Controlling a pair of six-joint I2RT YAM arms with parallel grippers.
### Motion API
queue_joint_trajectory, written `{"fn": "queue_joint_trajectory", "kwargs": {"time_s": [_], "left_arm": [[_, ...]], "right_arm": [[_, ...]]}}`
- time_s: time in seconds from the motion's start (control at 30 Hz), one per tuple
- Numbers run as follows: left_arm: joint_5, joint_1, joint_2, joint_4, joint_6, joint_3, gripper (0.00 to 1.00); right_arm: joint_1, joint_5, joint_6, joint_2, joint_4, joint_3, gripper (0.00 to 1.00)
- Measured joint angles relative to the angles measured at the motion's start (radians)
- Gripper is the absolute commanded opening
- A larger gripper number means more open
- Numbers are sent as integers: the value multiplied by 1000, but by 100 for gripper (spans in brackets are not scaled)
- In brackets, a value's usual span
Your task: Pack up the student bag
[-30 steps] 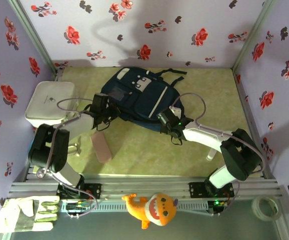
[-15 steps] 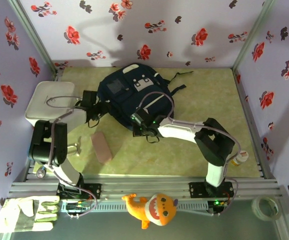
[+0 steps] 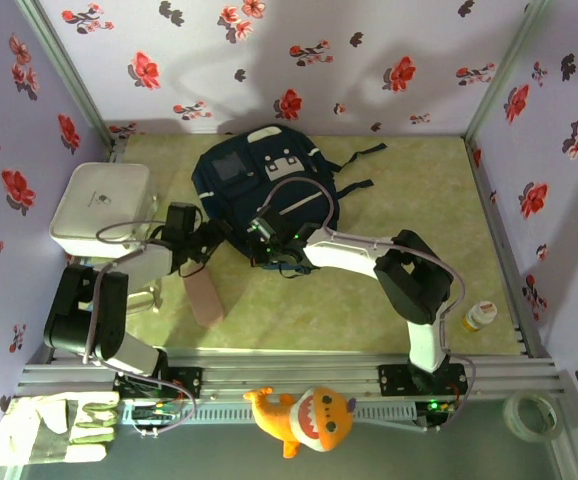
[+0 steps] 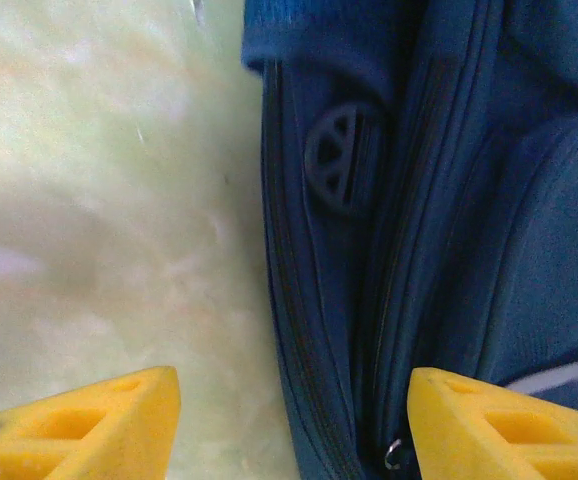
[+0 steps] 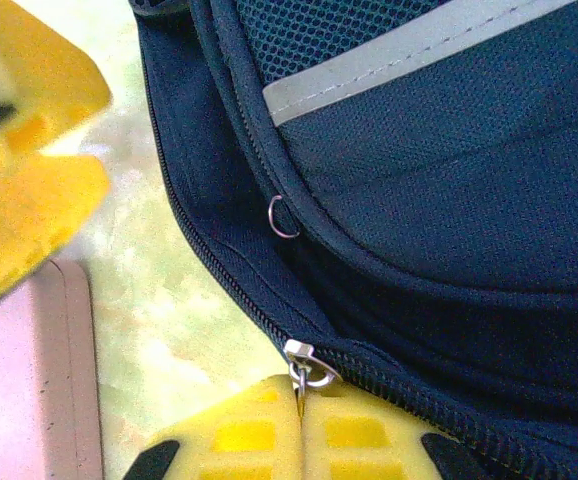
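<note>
Since a second ago the student bag (image 3: pixel 259 185) has slid left and toward the back wall, and the right arm has swung across the table after it, uncovering a small yellow-capped bottle (image 3: pixel 479 317) near the right wall.

From above, the bag lies flat on the green table (image 3: pixel 369 300), left of centre, with its straps trailing to the right. The right gripper (image 3: pixel 269 248) sits at the bag's near edge. The left gripper (image 3: pixel 206 252) is just beside the bag's near-left corner, above a pink flat case (image 3: pixel 204 297). A white rounded box (image 3: pixel 99 205) stands by the left wall, well apart from the bag.

On the left wrist camera, the left gripper (image 4: pixel 289 430) has its yellow fingers (image 4: pixel 79 425) spread wide. One is over bare table (image 4: pixel 99 200), the other over navy fabric, and the bag's zippered edge (image 4: pixel 309 330) runs up between them without being gripped. A round dark badge (image 4: pixel 341 155) sits on the bag's side.

On the right wrist camera, the right gripper (image 5: pixel 302 405) has its fingers pressed together. The silver zipper pull (image 5: pixel 304 368) sits right at their seam and looks pinched between them, though its tip is hidden. A loose wire ring (image 5: pixel 284 215) hangs on the zipper line above. The pink case (image 5: pixel 29 380) lies at lower left and the other gripper's yellow finger (image 5: pixel 19 160) shows at upper left.
</note>
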Motion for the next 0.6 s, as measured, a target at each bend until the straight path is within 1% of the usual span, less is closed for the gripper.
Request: {"fn": "queue_joint_trajectory", "kwargs": {"time_s": [0.1, 0.23, 0.3, 0.43, 0.6], "left_arm": [[5, -23, 8, 36, -42, -7, 60], [8, -40, 42, 103, -83, -7, 53], [9, -48, 71, 131, -104, -7, 46], [11, -61, 119, 187, -151, -10, 36], [-2, -79, 151, 230, -199, -21, 17]], "right_arm": [[0, 0, 0, 0, 0, 0, 0], [0, -2, 3, 0, 2, 0, 0], [0, -2, 5, 0, 2, 0, 0], [0, 1, 11, -2, 10, -11, 0], [0, 27, 31, -18, 14, -41, 0]]}}
